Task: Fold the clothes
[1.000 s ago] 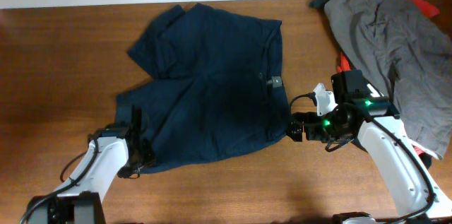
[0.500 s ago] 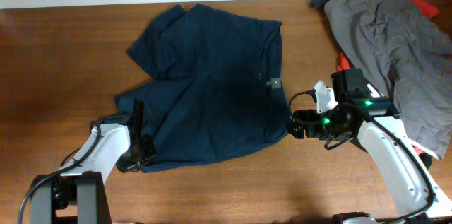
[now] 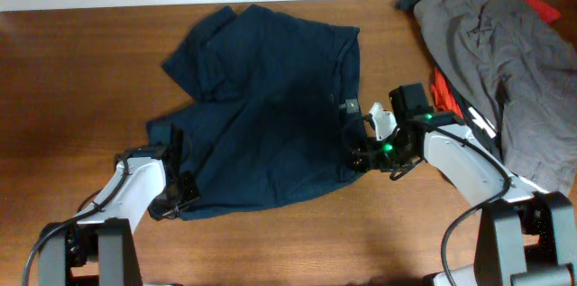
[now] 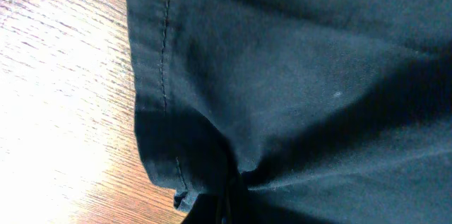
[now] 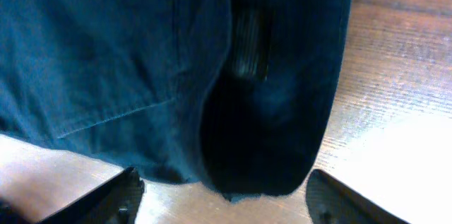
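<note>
The bare wooden surface (image 3: 72,78) lies at far left. The left fingers (image 3: 178,198) sit at the near-left hem corner of the shorts (image 3: 270,115), closed on cloth that puckers into the pinch, as they were half a second ago. The navy shorts are spread flat at the middle, legs to the left and waistband to the right. A small pale label (image 3: 351,106) on the waistband is too small to read. The right fingers (image 3: 359,155) have moved left onto the waistband's near corner and stand wide apart, straddling it and holding nothing. A grey garment (image 3: 505,60) is heaped over red-and-black garments (image 3: 538,4) at far right, well apart from the shorts.
</note>
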### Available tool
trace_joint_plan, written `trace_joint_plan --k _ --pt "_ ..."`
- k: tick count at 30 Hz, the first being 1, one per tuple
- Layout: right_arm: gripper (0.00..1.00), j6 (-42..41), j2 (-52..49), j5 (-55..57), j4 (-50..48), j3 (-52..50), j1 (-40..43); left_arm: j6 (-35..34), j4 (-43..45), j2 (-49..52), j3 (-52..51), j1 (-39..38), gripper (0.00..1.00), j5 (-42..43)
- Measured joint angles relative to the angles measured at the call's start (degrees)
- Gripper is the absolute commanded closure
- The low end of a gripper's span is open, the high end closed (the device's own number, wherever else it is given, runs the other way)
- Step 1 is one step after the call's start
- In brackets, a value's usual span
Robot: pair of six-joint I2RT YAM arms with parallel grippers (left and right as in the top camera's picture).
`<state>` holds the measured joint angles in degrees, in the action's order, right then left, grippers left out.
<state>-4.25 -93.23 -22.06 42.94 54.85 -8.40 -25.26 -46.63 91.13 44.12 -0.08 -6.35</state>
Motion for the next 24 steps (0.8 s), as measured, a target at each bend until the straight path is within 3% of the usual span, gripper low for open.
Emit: trace_joint_plan --k 12,15,16,17,18,24 --pt "0.41 6.1 -0.4 6.4 -2.8 0.0 -2.4 0.0 0.0 0.0 0.0 0.0 0.99 0.1" --pt "0.55 7.1 -0.4 6.5 -2.8 0.0 -4.3 0.0 0.0 0.0 0.0 0.0 0.99 0.1" --pt "0.67 7.5 -0.4 6.6 -2.8 0.0 -4.8 0.0 0.0 0.0 0.0 0.0 0.99 0.1" --pt "0.92 7.8 -0.4 6.6 -2.8 -0.1 -5.9 0.0 0.0 0.0 0.0 0.0 0.99 0.1" --pt "0.96 7.9 -0.4 6.6 -2.8 -0.3 -6.3 0.0 0.0 0.0 0.0 0.0 1.0 0.1" --pt "0.96 2.5 -0.4 7.5 -0.4 -3.2 -4.4 0.0 0.0 0.0 0.0 0.0 0.99 0.1"
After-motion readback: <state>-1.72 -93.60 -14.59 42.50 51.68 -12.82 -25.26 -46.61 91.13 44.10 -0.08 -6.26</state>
